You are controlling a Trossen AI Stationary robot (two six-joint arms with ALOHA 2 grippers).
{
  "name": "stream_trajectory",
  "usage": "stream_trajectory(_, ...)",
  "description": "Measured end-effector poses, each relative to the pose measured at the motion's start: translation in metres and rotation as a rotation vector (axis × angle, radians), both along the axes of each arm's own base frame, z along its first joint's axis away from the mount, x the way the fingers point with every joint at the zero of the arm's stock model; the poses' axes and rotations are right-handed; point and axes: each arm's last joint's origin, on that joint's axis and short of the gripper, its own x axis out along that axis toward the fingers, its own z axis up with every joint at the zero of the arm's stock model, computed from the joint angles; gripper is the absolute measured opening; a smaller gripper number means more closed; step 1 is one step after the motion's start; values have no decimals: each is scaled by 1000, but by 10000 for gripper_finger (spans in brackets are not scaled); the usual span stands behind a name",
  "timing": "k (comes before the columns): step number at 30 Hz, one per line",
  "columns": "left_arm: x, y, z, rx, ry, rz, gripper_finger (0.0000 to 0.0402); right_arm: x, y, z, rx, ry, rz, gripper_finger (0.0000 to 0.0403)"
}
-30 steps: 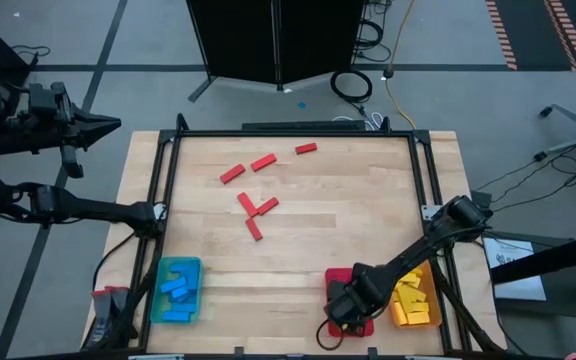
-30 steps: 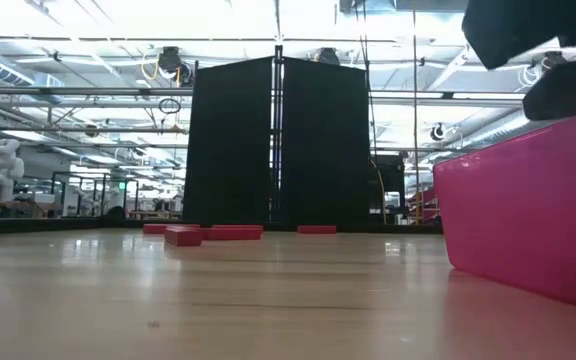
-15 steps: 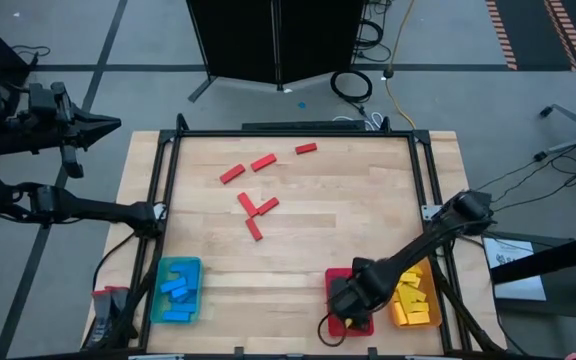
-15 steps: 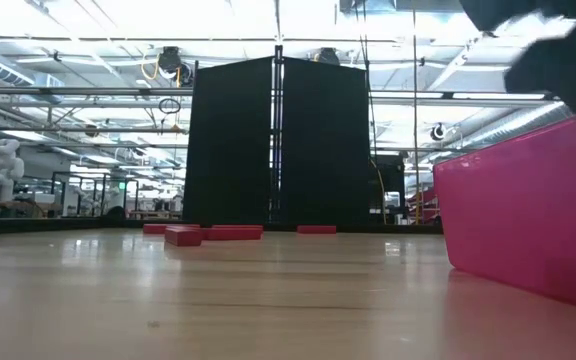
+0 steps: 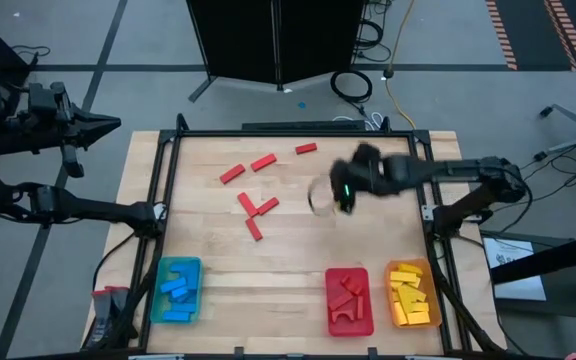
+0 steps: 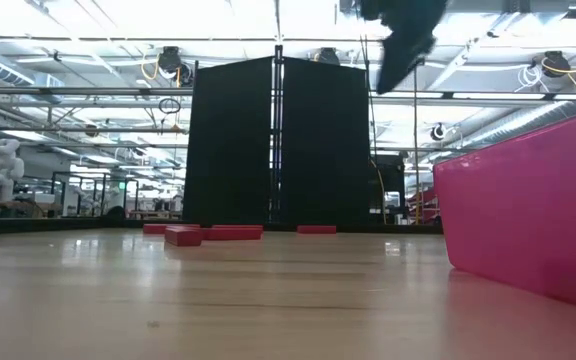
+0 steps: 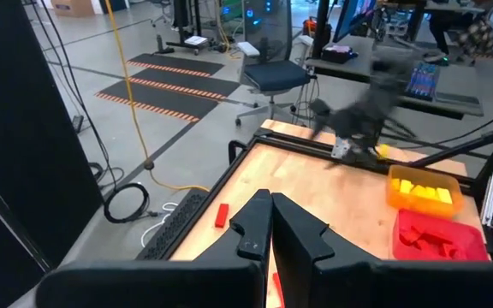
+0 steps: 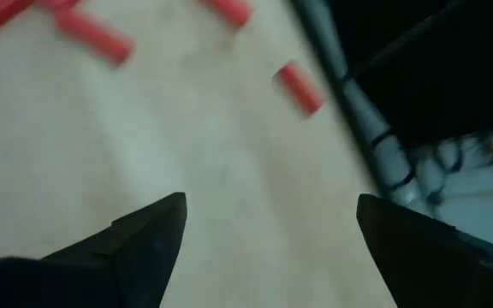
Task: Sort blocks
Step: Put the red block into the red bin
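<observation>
Sorting status, read left to right. My left pincer (image 7: 271, 224) is parked off the tabletop's left edge, fingers together, holding nothing. Nearest that side, at the near-left corner of the tabletop (image 5: 298, 255), the blue tray (image 5: 177, 290) holds the blue blocks (image 5: 177, 288); I see no blue pieces loose on the wood, so I judge blue done.

Remaining work: six red blocks (image 5: 258, 200) lie loose to the left of my right pincer (image 5: 323, 197). The closest ones sit just left of it, the others farther left and toward the far edge, one red bar (image 5: 306, 148) beyond it near the far rail.

My right pincer hangs above mid-tabletop, fingers wide apart, empty; its wrist view shows bare wood between the fingers and red pieces ahead.

Behind and right of that pincer, at the near edge, the red tray (image 5: 349, 300) already holds several red blocks. Right of it the orange tray (image 5: 413, 295) holds the yellow blocks (image 5: 412, 294); yellow looks done too.

Obstructions: none between the right pincer and the loose reds. Two of them touch in a T shape, which may hinder a clean single pick
</observation>
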Motion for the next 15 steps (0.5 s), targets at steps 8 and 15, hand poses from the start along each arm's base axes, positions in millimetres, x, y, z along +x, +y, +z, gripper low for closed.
stream_trajectory(8,0,1,0,-18,-8,35,16,25,-124,1,-148,-134,115,338)
stream_trajectory(15,-1,2,0,-53,-25,78,16,50,-198,-45,20,-291,-120,338)
